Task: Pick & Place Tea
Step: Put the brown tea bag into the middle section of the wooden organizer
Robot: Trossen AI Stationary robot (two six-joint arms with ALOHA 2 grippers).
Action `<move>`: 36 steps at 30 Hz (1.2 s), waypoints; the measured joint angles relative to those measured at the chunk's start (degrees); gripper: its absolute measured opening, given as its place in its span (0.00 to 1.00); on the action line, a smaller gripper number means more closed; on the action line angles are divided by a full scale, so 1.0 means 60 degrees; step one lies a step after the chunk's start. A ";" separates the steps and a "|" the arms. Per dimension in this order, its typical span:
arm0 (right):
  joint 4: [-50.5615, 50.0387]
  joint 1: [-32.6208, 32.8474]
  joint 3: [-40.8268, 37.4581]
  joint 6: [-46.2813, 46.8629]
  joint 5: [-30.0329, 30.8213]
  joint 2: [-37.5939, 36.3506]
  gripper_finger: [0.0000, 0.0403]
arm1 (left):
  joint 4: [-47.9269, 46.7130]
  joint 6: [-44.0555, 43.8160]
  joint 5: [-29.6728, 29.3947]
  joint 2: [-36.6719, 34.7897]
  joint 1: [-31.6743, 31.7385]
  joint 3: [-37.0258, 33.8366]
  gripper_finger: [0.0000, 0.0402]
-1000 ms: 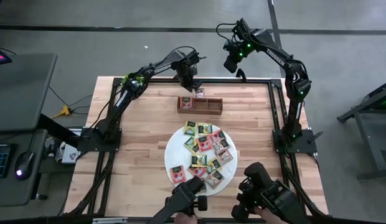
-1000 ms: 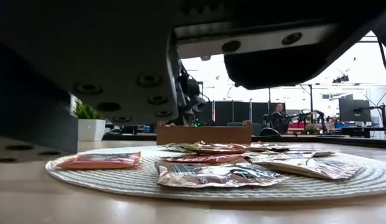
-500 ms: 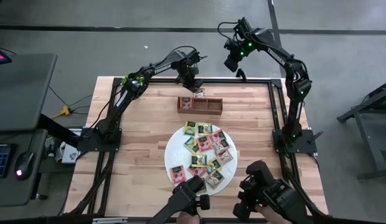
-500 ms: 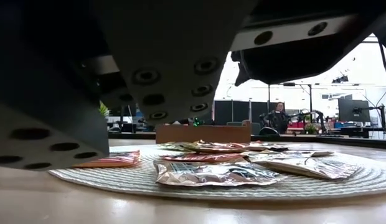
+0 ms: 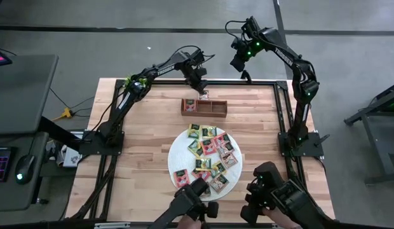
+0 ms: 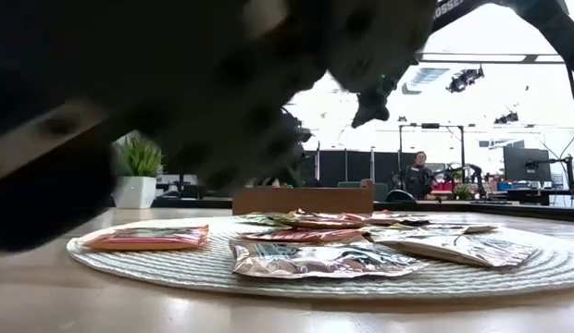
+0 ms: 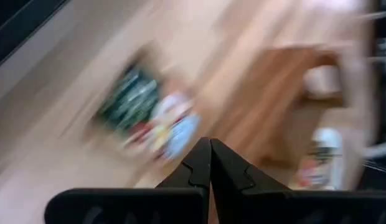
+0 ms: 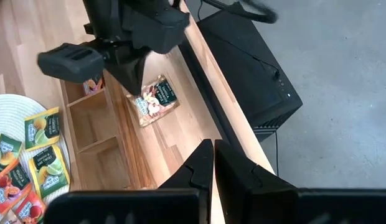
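Beyond the far edge of the wooden tray (image 8: 99, 134), one dark tea packet (image 8: 154, 99) lies flat on the pale plank table (image 5: 140, 137), under my left gripper (image 5: 200, 86), fingers pressed shut and empty. One tray compartment holds a packet; the glossy square tea packets (image 5: 210, 156) crowd my round woven mat (image 6: 176, 268). My right gripper (image 5: 237, 65) hangs high, closed too

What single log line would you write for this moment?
left gripper: shut, at tray far side | right gripper: shut, raised, waiting | stray packet: lying outside tray | other packets: on mat
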 joint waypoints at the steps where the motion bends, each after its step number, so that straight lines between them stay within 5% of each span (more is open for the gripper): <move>1: 0.0000 0.0000 0.0000 0.0000 -0.0004 0.0000 0.03 | 0.0248 0.0003 0.0289 0.0000 0.0035 0.0000 0.00; 6: 0.0000 -0.0004 0.0000 0.0000 0.0000 0.0000 0.03 | -0.0383 0.0713 -0.0116 -0.0076 0.0391 0.0187 0.00; 18: -0.0019 -0.0004 0.0000 0.0005 0.0001 0.0000 0.03 | -0.2649 0.9556 -0.5292 -0.0187 0.0201 0.0419 0.00; 26: -0.0269 -0.0004 0.0000 0.0091 0.0031 0.0000 0.03 | -0.1314 1.0956 -0.4168 -0.0069 0.0151 0.0432 0.00; 36: -0.0252 -0.0004 0.0000 0.0106 0.0087 0.0000 0.03 | -0.0967 1.0951 -0.4244 0.0069 0.0036 0.0446 0.00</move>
